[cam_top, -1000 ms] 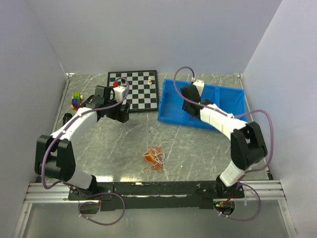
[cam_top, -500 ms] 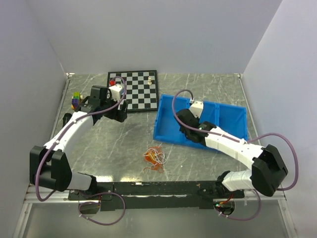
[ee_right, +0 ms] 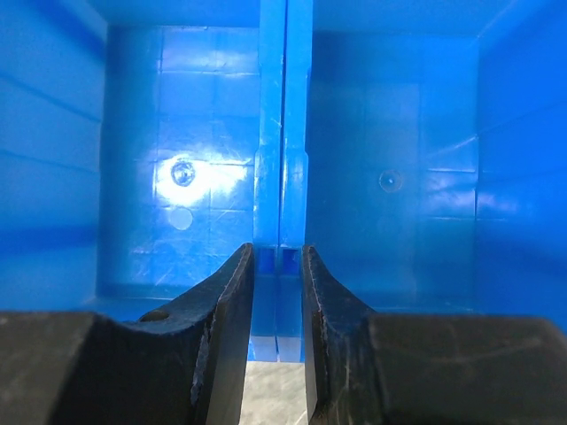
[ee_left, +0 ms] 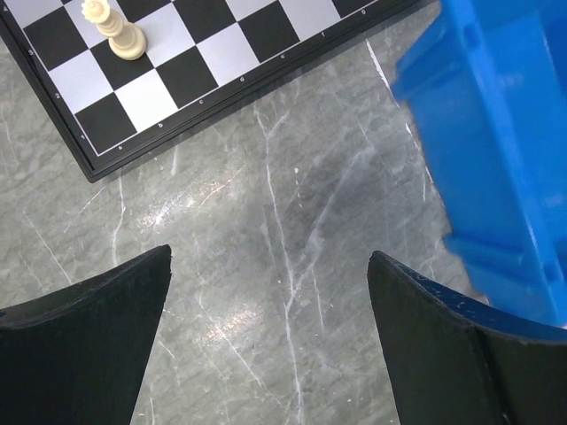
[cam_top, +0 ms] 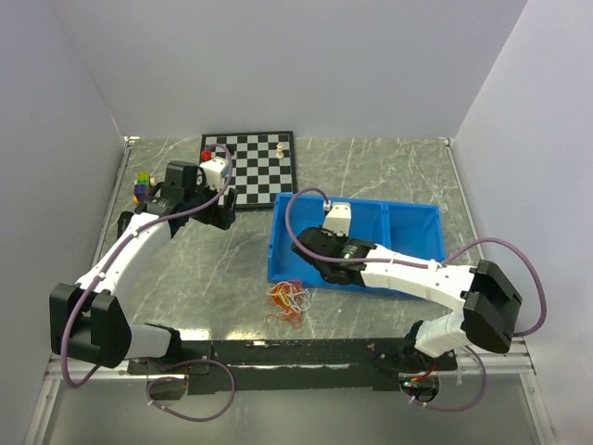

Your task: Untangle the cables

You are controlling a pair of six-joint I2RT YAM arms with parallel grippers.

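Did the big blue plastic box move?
Yes. The blue plastic box slid toward the near table edge and a little left, past the near right corner of the black-and-white chessboard, and now almost reaches the tangled cables.

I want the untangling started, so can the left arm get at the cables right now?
Probably yes. The left end effector is open over bare table, and nothing lies between it and the cables; the blue bin sits close on their far side only.
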